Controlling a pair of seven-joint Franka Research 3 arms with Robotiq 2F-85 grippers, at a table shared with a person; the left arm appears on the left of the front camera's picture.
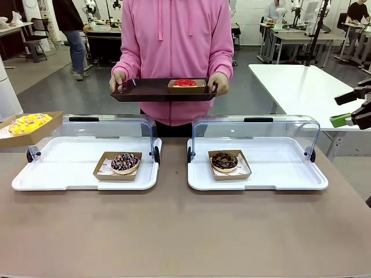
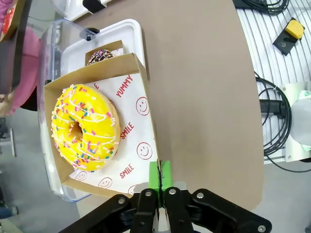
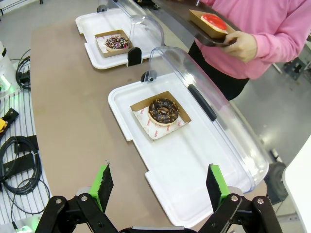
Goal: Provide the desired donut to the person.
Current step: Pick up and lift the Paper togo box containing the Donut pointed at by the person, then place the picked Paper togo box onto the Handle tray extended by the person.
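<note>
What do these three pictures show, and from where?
A two-armed robot shares a table with a person in pink. The front view looks across it; each wrist view looks along one gripper's fingers. The left gripper is shut on the rim of a cardboard tray carrying a yellow donut. The right gripper hangs open, empty. On the table, two white trays with raised clear lids hold a sprinkled chocolate donut and a dark chocolate donut. The person holds a dark tray with a red donut.

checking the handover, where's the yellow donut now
Front view, far left: the yellow donut lies in a cardboard tray held over the left white tray's end, the left claw shut on the cardboard.
</note>
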